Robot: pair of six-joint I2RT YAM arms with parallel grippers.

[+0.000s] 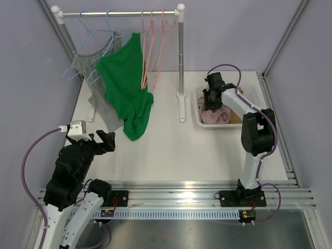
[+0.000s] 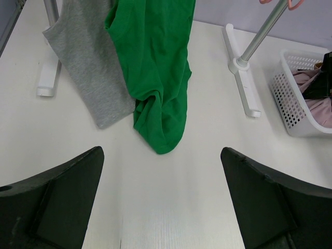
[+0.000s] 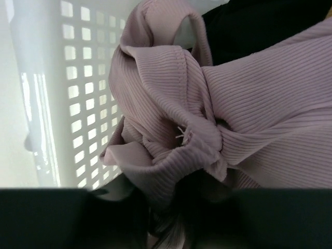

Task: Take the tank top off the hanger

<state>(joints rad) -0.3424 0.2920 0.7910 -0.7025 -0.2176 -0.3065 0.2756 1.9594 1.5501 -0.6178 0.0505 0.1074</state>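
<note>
The left gripper [image 2: 162, 207] is gaping wide, empty, at the near-left corner; the right gripper [image 1: 211, 96] is slightly open. The green tank top [image 1: 124, 85] is hanging far-left; tugging risks snagging a strap, toppling the rail [image 1: 119, 13].

Between the spread fingers [image 2: 57, 199], a green tank top [image 2: 161, 83] trails onto the table [image 2: 171, 202] beside a gray top [image 2: 91, 67], a white basket [image 2: 291, 106] at right.

Tank tops [image 1: 124, 78] hang on the rack [image 1: 119, 13], far left; the basket [image 1: 199, 110] with cloth [image 1: 215, 115] sits right.
</note>
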